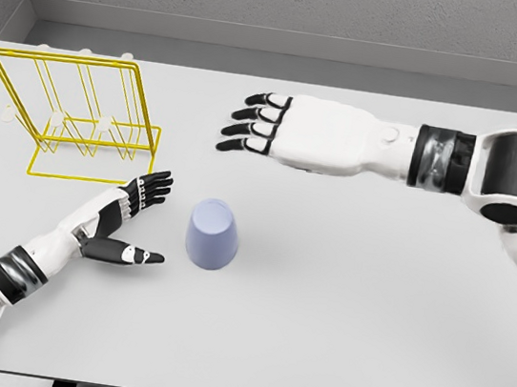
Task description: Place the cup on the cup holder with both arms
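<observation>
Head view: the cup (213,234) sits mouth-down near the middle of the bench (363,343), toward its front edge, untouched. The left robot hand (128,219) lies just beside the cup on its left, fingers spread, thumb pointing at it, holding nothing. The right robot hand (277,131) hovers further back, well apart from the cup, fingers extended and empty. The yellow wire cup holder (75,115) stands near the bench's back left corner. Risks, as judged: the cup's tapered wall could slip or tip if the left hand pushes before closing; a one-sided shove may send it rolling. The left forearm could also clip the holder's front rail during transfer, shifting it.
</observation>
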